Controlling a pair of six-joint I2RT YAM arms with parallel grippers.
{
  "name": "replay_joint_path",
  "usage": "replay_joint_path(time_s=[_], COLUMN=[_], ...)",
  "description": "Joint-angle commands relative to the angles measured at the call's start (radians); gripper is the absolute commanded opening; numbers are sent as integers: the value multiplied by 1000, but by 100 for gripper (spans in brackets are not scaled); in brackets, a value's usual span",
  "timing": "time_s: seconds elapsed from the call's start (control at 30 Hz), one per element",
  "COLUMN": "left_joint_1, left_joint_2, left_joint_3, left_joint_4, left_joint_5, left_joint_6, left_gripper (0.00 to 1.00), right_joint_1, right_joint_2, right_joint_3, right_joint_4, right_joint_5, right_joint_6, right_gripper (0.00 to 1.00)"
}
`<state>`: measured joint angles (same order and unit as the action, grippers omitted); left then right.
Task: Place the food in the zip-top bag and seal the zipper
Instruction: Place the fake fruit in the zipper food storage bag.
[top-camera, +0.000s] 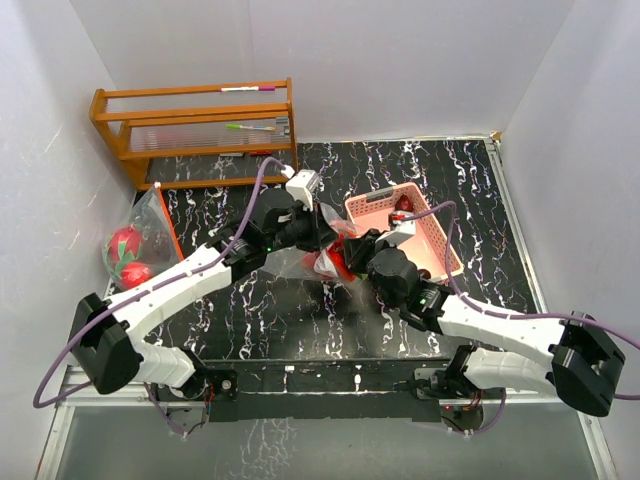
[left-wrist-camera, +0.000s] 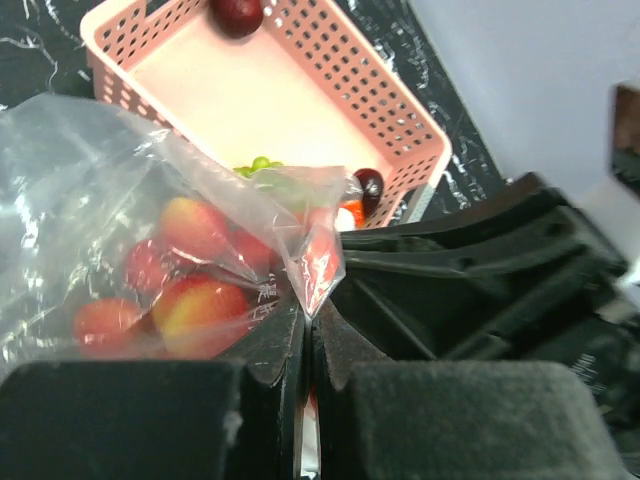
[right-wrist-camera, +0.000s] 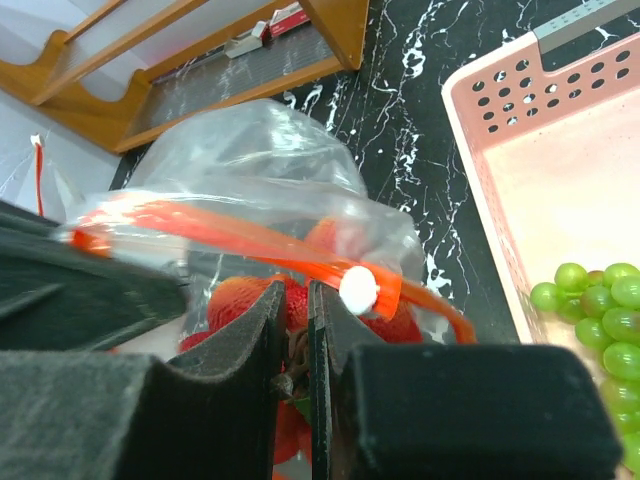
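A clear zip-top bag (top-camera: 298, 262) with an orange zipper (right-wrist-camera: 200, 228) and a white slider (right-wrist-camera: 358, 288) lies mid-table between both arms. Red apples (left-wrist-camera: 200, 305) show through its plastic. My left gripper (left-wrist-camera: 308, 305) is shut on a corner of the bag's film (left-wrist-camera: 315, 262). At the bag's mouth my right gripper (right-wrist-camera: 297, 300) is shut on the brown stem of a red apple (right-wrist-camera: 235, 300). Green grapes (right-wrist-camera: 600, 300) and two dark round fruits (left-wrist-camera: 238, 12) lie in the pink basket (top-camera: 375, 197). In the top view both grippers meet over the bag (top-camera: 330, 250).
A second clear bag (top-camera: 150, 215) holding a dragon fruit (top-camera: 125, 243) lies at the left wall. A wooden rack (top-camera: 195, 125) stands at the back left. The pink basket's wall (left-wrist-camera: 380, 80) sits just right of the bag. White walls close in the table.
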<state>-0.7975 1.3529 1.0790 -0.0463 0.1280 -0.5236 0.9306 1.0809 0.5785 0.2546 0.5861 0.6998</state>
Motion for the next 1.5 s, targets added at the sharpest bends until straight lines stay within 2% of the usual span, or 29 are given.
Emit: replay_joint_path(time_s=[0.0, 0.2, 0.33, 0.37, 0.57, 0.63, 0.7, 0.87, 1.07, 1.3, 1.47], left_joint_1=[1, 2, 1, 1, 2, 1, 2, 2, 1, 2, 1], left_joint_2=[-95, -119, -130, -135, -139, -140, -138, -149, -212, -257, -256], left_joint_3=[14, -36, -142, -173, -235, -226, -210, -156, -93, -37, 0], left_joint_4=[65, 108, 147, 163, 178, 179, 174, 128, 66, 63, 63], left_joint_5=[51, 110, 122, 116, 61, 48, 40, 4, -73, -154, -155], left_joint_6=[-66, -134, -157, -159, -153, -145, -139, -112, -72, -46, -34], left_gripper=[0, 0, 0, 0, 0, 0, 0, 0, 0, 0, 0], right_joint_1=[9, 9, 10, 11, 18, 19, 19, 29, 29, 30, 29], right_joint_2=[26, 77, 64, 58, 33, 29, 12, -111, -237, -376, -385], right_joint_3=[38, 108, 130, 130, 164, 174, 170, 134, 91, -43, -43], right_joint_4=[78, 54, 21, 17, -118, -169, -195, -255, -428, -454, -448], right_joint_5=[108, 160, 165, 155, 70, 31, -6, -9, -45, -80, -52], right_joint_6=[4, -32, -22, -22, -21, -20, -19, -6, -6, 95, 100], right_gripper=[8, 8, 9, 12, 45, 54, 58, 59, 58, 56, 55])
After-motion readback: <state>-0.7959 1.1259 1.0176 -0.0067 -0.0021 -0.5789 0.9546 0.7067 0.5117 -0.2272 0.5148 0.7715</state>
